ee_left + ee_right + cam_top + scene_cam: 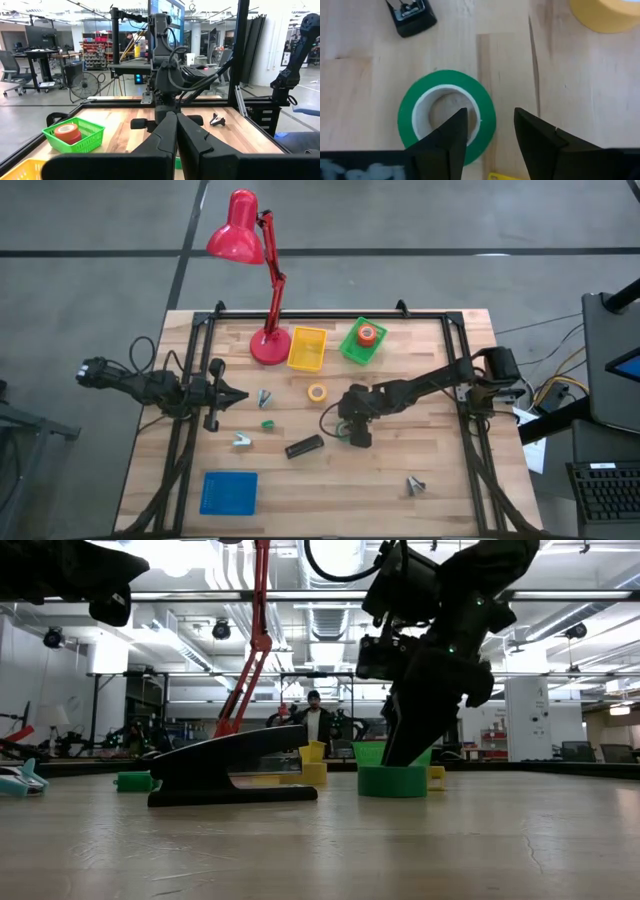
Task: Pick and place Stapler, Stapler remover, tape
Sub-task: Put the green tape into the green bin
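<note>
The black stapler (304, 447) lies flat on the table; in the low view the stapler (235, 772) stands in the foreground, and one end of it (411, 16) shows in the right wrist view. My right gripper (356, 434) points down, open, over a green tape roll (447, 117) that lies flat on the wood. One finger (451, 131) is at the roll's hole, the other (536, 132) outside its wall. A yellow tape roll (317, 392) lies farther back. Staple removers (242, 440) (265, 398) (416, 485) lie scattered. My left gripper (240, 395) waits shut at the table's left. My right gripper comes at the green tape roll (392, 781) from above, pointing down. In the low view one finger (408, 735) reaches down into the roll's hole, with the other outside the wall. I cannot tell whether either finger touches the wall (487, 117).
A red desk lamp (262, 290) stands at the far edge. Beside it are a yellow basket (307, 348) and a green basket (352, 352) holding an orange roll (367, 334). A blue tray (229, 492) lies near the left front. A small green piece (268, 423) lies mid-table.
</note>
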Motion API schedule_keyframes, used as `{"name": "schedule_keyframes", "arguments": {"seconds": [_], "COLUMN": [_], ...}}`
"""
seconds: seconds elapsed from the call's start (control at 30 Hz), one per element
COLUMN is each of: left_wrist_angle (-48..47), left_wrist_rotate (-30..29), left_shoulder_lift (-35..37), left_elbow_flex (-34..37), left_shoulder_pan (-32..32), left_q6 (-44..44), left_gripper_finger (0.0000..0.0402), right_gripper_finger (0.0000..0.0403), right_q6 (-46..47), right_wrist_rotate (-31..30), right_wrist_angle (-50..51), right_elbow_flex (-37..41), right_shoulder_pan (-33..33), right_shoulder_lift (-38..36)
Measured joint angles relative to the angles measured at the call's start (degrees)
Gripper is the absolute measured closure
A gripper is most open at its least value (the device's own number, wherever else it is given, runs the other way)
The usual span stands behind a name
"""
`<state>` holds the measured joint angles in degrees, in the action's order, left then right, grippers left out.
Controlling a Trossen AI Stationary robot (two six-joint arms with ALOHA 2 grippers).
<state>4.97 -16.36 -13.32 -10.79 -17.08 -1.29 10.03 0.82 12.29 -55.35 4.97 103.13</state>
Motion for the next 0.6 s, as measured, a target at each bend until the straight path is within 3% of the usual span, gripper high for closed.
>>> {"name": "schedule_keyframes", "arguments": {"seconds": [0.4, 0.6], "left_wrist_angle": [0.00, -0.10], "left_wrist_rotate": [0.00, 0.00], "left_shoulder_lift": [0.00, -0.01], "left_elbow_flex": [0.00, 0.00], "left_shoulder_pan": [0.01, 0.02], "left_q6": [0.01, 0.01], "left_gripper_finger": [0.0387, 0.0387], "right_gripper_finger": [0.0348, 0.0359], "right_q6": [-2.80, -6.99], "right_wrist_rotate": [-1.12, -1.16], "right_wrist_angle": [-0.41, 1.53], "right_elbow_flex": [-0.42, -3.98], "right_shoulder_pan": [-0.03, -2.37], "right_shoulder_lift": [0.41, -0.88]}}
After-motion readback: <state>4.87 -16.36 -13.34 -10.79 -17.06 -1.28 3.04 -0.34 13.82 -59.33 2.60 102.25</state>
